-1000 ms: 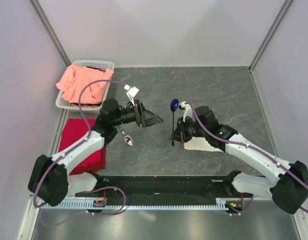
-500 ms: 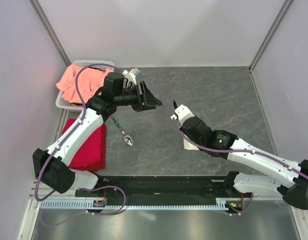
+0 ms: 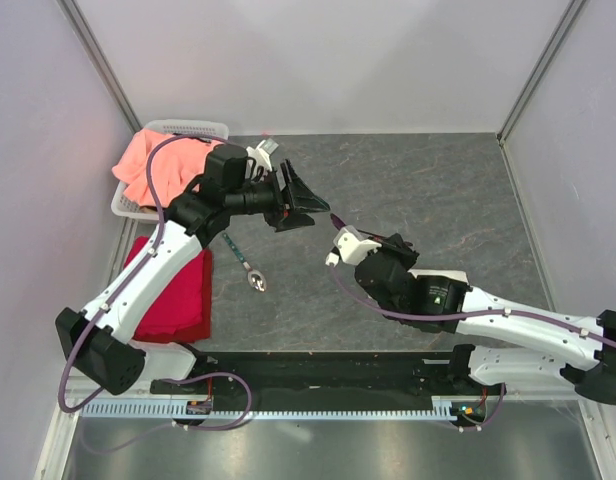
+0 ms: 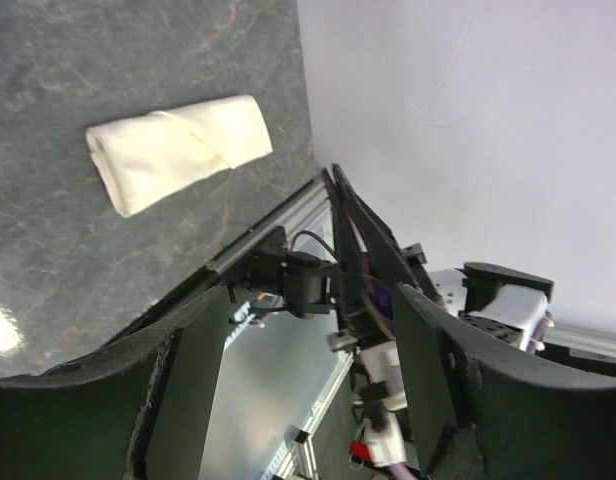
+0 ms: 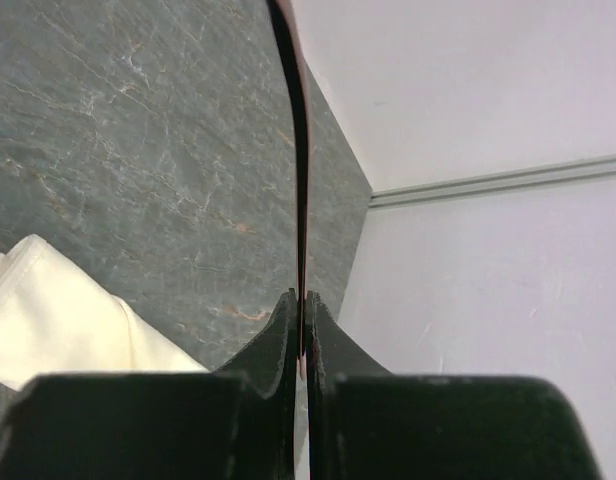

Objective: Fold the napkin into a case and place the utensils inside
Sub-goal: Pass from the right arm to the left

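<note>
My left hand (image 3: 310, 200) is up in the air over the left half of the tabletop (image 3: 428, 190), toward the far edge. It is released: on the left wrist camera the two fingers stand wide apart with nothing between them.

My right hand (image 3: 340, 230) is also lifted, near the middle of the tabletop, and points toward the far right. It is clenched on a slim dark utensil (image 5: 299, 150). The right wrist camera shows the fingers (image 5: 283, 335) pressed together on it, with the piece seen edge-on and running straight out past the fingertips. I cannot make out its head from here. From overhead its free end pokes out just short of the left hand, and the two are close but apart.

The spoon (image 3: 250, 268) lies flat on the left half of the tabletop with its shiny bowl toward the near edge, near the red cloth (image 3: 173, 290), which sits at the left edge.

The case (image 4: 178, 150) is a folded cream roll lying flat near the near edge of the tabletop. The right arm covers it in the overhead view, and one end shows at the lower left of the right wrist view. Neither hand touches it.

In the far left corner a white basket (image 3: 188, 127) holds a crumpled pink cloth (image 3: 158, 165).
</note>
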Robot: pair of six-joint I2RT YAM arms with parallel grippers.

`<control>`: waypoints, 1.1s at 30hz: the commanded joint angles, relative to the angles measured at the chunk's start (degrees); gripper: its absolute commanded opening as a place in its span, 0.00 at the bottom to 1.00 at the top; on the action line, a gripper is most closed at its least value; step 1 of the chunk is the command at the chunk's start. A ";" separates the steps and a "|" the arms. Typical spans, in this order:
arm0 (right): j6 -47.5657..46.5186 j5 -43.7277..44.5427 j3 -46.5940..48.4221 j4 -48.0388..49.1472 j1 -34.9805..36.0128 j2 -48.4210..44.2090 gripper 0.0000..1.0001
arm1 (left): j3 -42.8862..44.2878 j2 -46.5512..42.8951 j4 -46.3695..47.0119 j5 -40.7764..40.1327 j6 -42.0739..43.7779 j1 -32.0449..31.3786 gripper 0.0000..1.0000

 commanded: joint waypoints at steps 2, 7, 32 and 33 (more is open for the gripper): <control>-5.01 5.77 0.68 0.60 2.25 1.54 0.00 | 0.04 -4.02 0.15 -0.65 -7.39 -1.64 0.73; -4.66 6.12 0.77 1.30 2.87 2.77 0.00 | 0.39 -4.47 0.15 -2.07 -10.30 -4.27 0.72; 19.38 5.63 3.92 -8.08 3.40 -2.75 0.74 | -1.54 -3.76 -0.38 -13.13 -0.48 -7.88 0.02; 23.16 4.55 5.50 -9.75 3.40 -3.55 0.81 | -1.80 -3.68 -0.29 -15.23 0.93 -7.88 0.02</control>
